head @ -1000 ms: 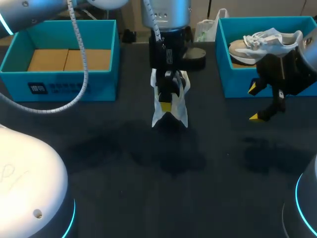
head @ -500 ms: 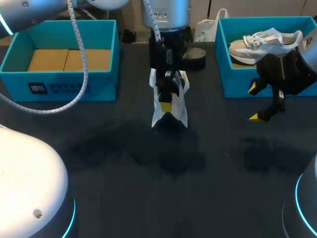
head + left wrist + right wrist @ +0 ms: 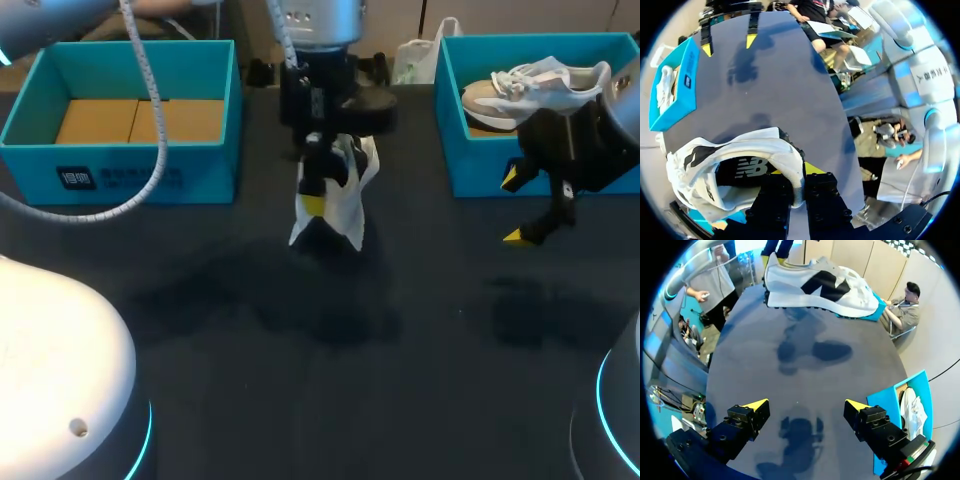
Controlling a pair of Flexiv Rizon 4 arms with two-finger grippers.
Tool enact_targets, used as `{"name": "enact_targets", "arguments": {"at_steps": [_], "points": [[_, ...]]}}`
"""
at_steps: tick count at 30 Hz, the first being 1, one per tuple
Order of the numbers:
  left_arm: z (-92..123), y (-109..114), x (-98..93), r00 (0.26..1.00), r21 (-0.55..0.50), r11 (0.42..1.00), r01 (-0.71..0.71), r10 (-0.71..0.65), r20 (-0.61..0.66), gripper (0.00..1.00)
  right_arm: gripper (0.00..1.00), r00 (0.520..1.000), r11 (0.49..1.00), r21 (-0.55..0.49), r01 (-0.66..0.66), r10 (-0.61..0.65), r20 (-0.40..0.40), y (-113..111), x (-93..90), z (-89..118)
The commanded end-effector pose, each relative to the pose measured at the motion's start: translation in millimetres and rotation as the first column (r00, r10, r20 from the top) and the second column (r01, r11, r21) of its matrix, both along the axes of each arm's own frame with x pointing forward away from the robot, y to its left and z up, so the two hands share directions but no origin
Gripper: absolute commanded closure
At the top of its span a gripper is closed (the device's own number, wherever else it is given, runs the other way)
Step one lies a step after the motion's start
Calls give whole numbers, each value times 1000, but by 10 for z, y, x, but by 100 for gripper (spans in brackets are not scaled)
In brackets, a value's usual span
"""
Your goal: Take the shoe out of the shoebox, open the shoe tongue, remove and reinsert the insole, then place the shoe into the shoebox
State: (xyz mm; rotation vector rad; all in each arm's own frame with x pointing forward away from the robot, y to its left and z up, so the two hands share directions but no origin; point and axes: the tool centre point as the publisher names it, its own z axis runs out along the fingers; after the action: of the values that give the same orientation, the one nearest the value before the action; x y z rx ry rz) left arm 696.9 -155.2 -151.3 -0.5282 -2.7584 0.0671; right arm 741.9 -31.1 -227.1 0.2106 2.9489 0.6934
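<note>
While our left jaws are gripping the white shoe [image 3: 345, 210] by its collar above the worktop [image 3: 300, 380], our right jaws are hanging released beside the right shoebox [image 3: 480, 165].

table [image 3: 320, 400] — dark | left teal box [image 3: 215, 178] | right teal box [image 3: 475, 165]

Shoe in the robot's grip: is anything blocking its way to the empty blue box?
Nothing visible blocks it. The white shoe hangs in the left gripper above mid-table, and only bare tabletop lies between it and the empty shoebox.
</note>
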Motion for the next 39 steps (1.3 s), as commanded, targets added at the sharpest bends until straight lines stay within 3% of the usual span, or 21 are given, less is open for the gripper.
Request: {"name": "enact_targets", "arguments": {"at_steps": [1,20,39], "points": [[110,215,89,1000,-12,1000,18,-18,-5,100,0,1000,1000,-3,2,-2,0,6,-2,-2],[133,1296,684,1000,0,1000,21,-21,6,100,0,1000,1000,-3,2,-2,0,6,-2,-2],[168,2650,1247,996,-52,995,-81,82,31,100,0,1000,1000,-3,2,-2,0,6,-2,-2]]}}
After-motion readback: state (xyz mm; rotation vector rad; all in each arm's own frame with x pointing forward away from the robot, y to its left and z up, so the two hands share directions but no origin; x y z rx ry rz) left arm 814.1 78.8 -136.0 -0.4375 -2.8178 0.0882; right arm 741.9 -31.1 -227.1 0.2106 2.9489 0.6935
